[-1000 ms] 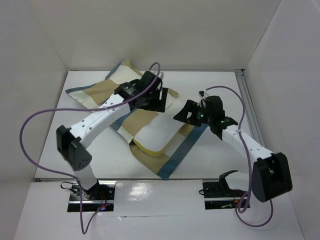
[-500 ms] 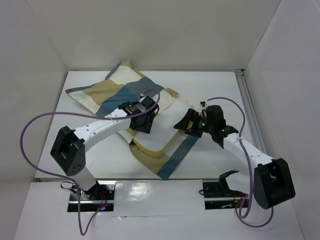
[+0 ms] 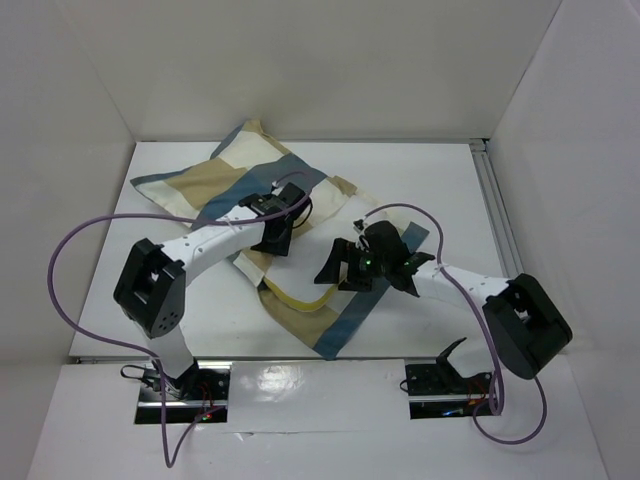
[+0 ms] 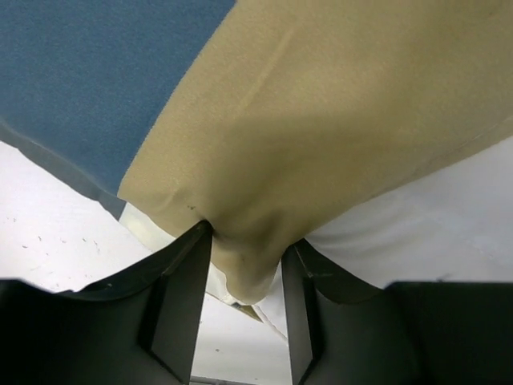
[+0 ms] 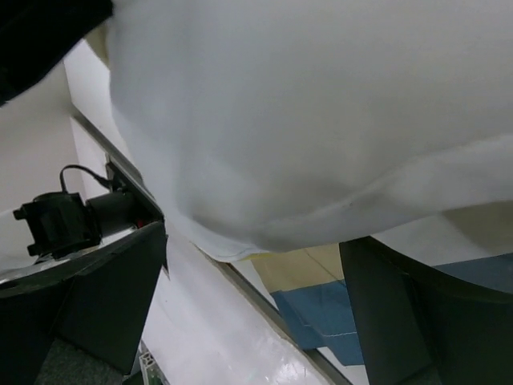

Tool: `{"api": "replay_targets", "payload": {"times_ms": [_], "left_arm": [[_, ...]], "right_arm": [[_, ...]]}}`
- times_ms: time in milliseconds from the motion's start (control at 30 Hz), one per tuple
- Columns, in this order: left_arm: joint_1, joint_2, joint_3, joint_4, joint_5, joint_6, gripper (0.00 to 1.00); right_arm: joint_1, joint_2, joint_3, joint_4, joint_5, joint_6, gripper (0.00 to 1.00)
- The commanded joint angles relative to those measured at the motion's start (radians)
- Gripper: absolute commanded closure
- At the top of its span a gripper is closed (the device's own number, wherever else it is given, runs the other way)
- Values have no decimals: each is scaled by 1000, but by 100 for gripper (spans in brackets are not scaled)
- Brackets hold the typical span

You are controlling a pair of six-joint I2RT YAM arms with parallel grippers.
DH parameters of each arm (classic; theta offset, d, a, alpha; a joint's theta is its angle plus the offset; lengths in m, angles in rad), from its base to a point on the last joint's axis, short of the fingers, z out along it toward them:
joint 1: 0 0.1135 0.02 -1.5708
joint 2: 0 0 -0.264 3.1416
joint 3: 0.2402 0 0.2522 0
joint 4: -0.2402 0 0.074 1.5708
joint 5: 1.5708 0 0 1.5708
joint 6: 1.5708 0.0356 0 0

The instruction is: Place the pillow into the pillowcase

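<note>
Both arms drew in: L tool (image 4: 247,241) closing on pillowcase (image 4: 321,120) fold, R tool (image 5: 255,233) wide open at pillow (image 5: 321,104).

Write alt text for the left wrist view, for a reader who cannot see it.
The left gripper is closing its dark fingers on a tan fold of the pillowcase. A blue block of the cloth fills the upper left, with white table beneath.

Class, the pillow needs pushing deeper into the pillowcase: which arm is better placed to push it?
Likely right. The right gripper is open around the exposed white end of the pillow; the left gripper is closing on a tan fold of the pillowcase.
</note>
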Motion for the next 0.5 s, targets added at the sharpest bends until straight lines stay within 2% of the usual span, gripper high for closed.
{"api": "replay_targets", "payload": {"times_ms": [0, 67, 100, 133, 167, 200, 300, 400, 433, 467], "left_arm": [[40, -68, 21, -24, -16, -5, 49], [40, -91, 21, -34, -6, -5, 50], [51, -102, 12, -34, 7, -5, 51], [51, -111, 12, -34, 7, 4, 55], [60, -122, 12, -34, 25, 5, 59], [60, -122, 23, -34, 59, 15, 71], [60, -131, 46, -34, 138, 26, 98], [70, -165, 119, -64, 282, 43, 100], [51, -176, 185, -73, 392, 52, 100], [36, -185, 228, -74, 413, 52, 100]], "right_arm": [[15, 24, 41, 75, 47, 2, 6], [26, 51, 31, 112, 60, 12, 17], [26, 51, 30, 129, 60, 22, 25], [26, 65, 30, 138, 60, 22, 36], [26, 74, 30, 153, 60, 22, 57], [26, 74, 30, 154, 60, 22, 68], [26, 74, 49, 154, 75, 22, 99], [26, 65, 93, 154, 101, -6, 100], [26, 54, 106, 154, 101, -21, 100], [26, 41, 144, 143, 101, -56, 100]]}}
